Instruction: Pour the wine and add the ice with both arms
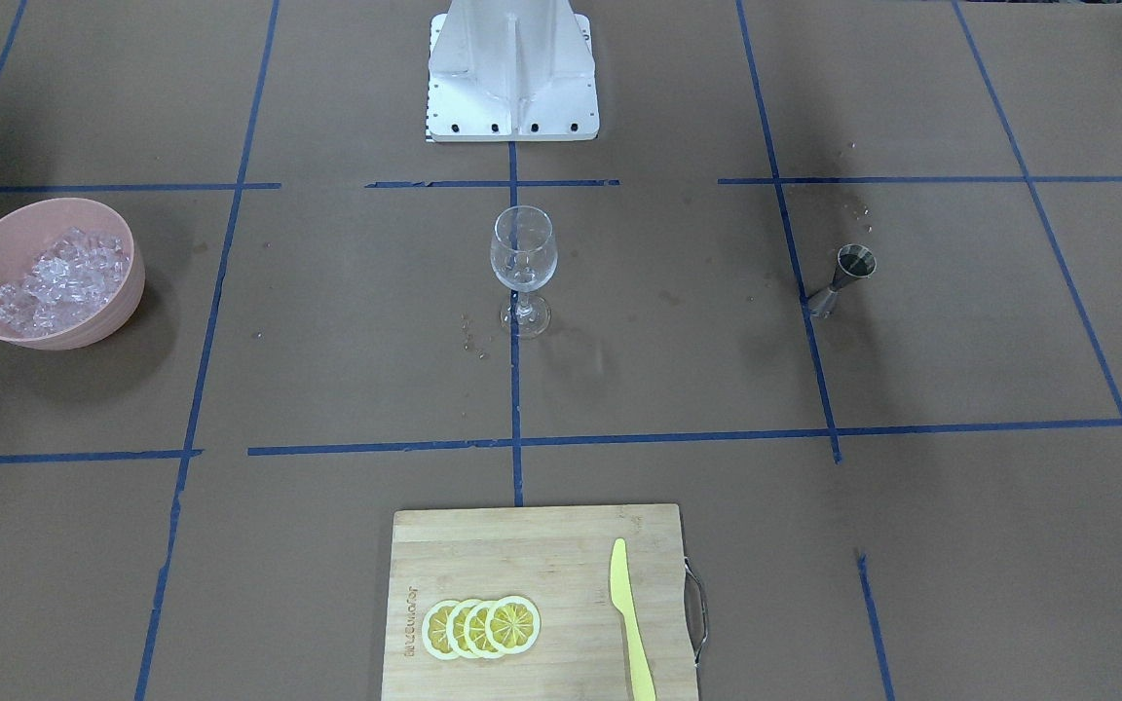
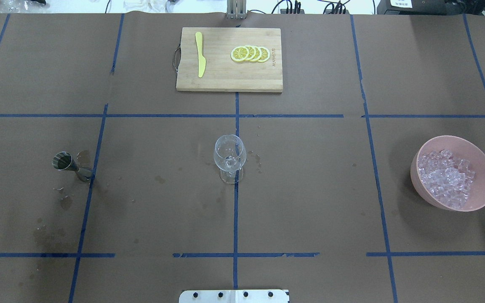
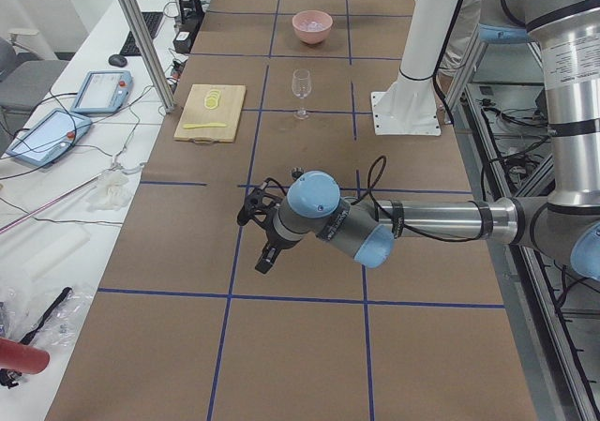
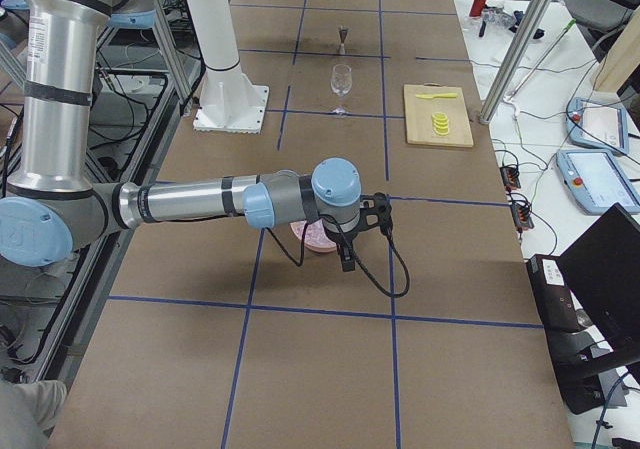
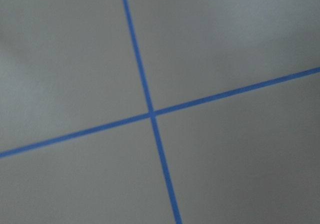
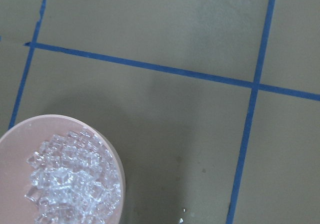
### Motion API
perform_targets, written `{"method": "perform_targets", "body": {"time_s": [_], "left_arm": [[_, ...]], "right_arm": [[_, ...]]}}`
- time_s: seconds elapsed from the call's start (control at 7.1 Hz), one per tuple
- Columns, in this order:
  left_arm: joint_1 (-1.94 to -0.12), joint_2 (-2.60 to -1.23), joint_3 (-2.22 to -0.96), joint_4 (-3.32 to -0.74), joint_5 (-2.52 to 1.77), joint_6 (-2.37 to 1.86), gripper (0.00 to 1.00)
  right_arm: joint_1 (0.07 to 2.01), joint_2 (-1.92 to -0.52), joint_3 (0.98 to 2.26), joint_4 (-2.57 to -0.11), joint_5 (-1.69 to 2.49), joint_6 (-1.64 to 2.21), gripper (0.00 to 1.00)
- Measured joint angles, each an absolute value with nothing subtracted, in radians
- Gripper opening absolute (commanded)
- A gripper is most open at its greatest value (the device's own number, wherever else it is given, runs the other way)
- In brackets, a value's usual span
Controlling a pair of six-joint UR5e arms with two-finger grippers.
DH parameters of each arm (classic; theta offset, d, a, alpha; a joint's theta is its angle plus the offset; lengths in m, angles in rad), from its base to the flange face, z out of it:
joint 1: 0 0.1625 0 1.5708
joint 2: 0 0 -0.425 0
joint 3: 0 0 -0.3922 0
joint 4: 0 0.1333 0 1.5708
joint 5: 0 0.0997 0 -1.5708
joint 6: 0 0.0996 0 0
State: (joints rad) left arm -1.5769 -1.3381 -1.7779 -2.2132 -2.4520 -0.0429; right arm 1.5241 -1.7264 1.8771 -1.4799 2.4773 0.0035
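Note:
A clear wine glass [image 1: 523, 255] stands upright at the table's centre, also in the overhead view [image 2: 230, 155]. The ice [image 2: 446, 179] fills a pink bowl [image 2: 482, 198] on the robot's right, and shows in the right wrist view [image 6: 70, 184]. A steel jigger [image 2: 67, 165] stands on the robot's left. My left gripper [image 3: 264, 257] hangs above the table beyond the jigger, seen only in the exterior left view. My right gripper [image 4: 347, 261] hangs beyond the bowl, seen only in the exterior right view. Both are open.
A wooden cutting board [image 2: 225, 80] at the far edge holds lemon slices [image 2: 250, 54] and a yellow knife [image 2: 200, 59]. The white pedestal [image 1: 512, 78] stands behind the glass. Wet spots [image 2: 63, 202] lie near the jigger.

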Motion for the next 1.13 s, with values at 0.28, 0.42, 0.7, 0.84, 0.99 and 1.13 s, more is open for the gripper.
{"method": "perform_targets", "body": {"time_s": [0.28, 0.42, 0.7, 0.84, 0.99, 1.13], "left_arm": [[-1.577, -1.36, -1.71, -2.471, -2.488, -0.058, 1.0], [-1.575, -1.396, -1.675, -2.581, -2.491, -0.12, 1.0], [-1.534, -1.45, -1.668, -2.739, -2.455, -0.312, 1.0], [-1.45, -1.465, -1.7, -2.79, -2.353, -0.407, 1.0], [-1.319, -1.477, -1.744, -2.811, -2.196, -0.53, 1.0], [-1.187, -1.486, -1.783, -2.817, -2.029, -0.638, 1.0]], "right_arm": [[1.525, -1.718, 1.859, -1.436, 2.471, 0.02, 1.0], [1.525, -1.716, 1.841, -1.411, 2.469, 0.023, 1.0], [1.525, -1.711, 1.821, -1.393, 2.469, 0.027, 1.0], [1.525, -1.708, 1.818, -1.392, 2.464, 0.027, 1.0], [1.525, -1.706, 1.816, -1.391, 2.462, 0.03, 1.0], [1.525, -1.705, 1.815, -1.391, 2.462, 0.036, 1.0]]}}
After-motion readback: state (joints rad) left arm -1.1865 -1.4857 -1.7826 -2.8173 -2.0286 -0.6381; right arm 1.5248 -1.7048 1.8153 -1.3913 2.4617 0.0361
